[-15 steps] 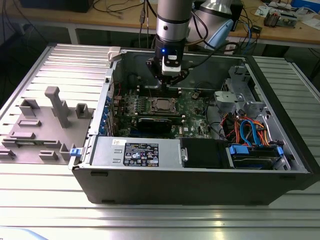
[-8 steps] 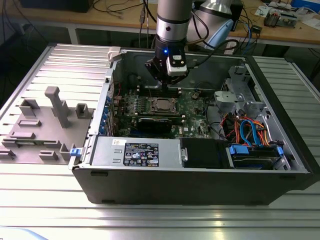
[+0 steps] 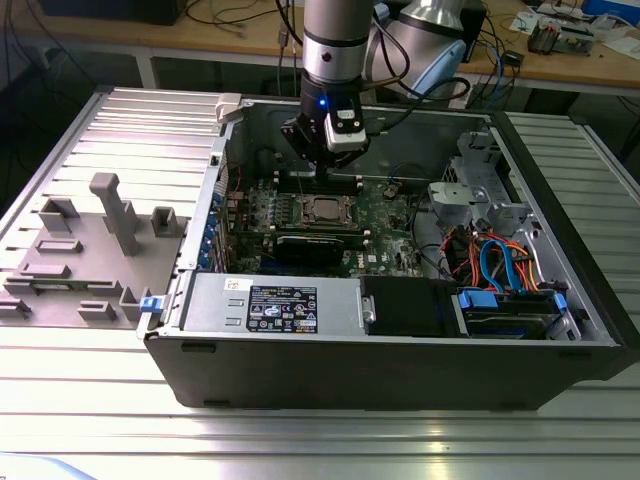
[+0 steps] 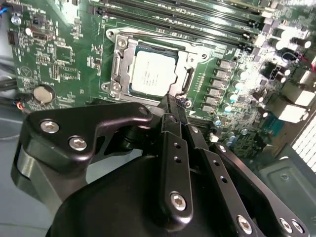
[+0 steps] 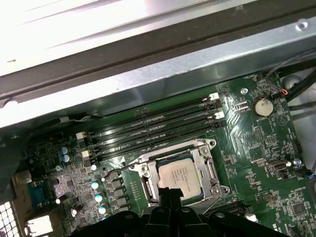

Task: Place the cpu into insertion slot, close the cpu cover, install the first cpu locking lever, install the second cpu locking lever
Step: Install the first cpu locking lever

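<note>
- Reaches straight down with the arm [image 3: 335, 40] into the open computer case [image 3: 400, 375].
- Holds the tool [image 4: 175, 102] just beside the insertion slot [image 4: 112, 88], fingers [image 4: 168, 131] together, nothing between them.
- Shows the cpu [image 4: 154, 73] flat inside the insertion slot, dull silver top upward, edges square with its rim.
- Shows the cpu cover [image 4: 187, 79] closed flat over the insertion slot, framing the cpu.

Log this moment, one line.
small silver-grey square cpu in silver-rimmed insertion slot | thin silver cpu cover down | black gripper shut, by slot edge
</note>
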`<act>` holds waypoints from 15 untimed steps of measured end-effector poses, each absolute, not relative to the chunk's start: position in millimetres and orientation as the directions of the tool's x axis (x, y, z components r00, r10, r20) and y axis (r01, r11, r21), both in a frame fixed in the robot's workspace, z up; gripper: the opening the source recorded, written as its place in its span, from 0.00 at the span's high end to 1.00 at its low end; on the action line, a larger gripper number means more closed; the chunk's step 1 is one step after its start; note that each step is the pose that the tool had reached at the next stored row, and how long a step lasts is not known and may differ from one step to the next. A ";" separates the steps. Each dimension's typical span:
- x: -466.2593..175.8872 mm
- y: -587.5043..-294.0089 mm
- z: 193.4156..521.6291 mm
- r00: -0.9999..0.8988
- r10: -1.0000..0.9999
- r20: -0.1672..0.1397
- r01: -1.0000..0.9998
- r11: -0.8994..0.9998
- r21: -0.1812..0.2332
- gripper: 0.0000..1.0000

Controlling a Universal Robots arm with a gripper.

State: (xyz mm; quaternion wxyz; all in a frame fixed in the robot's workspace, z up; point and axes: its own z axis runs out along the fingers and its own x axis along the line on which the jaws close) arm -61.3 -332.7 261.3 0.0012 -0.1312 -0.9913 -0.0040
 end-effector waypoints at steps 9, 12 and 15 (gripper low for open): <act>-61.4 -332.7 260.9 -0.989 0.147 0.003 0.147 0.989 0.008 0.89; -61.4 -332.7 260.9 -0.989 0.147 0.003 0.147 0.989 0.008 0.89; -61.4 -332.7 260.9 -0.989 0.147 0.003 0.147 0.989 0.008 0.89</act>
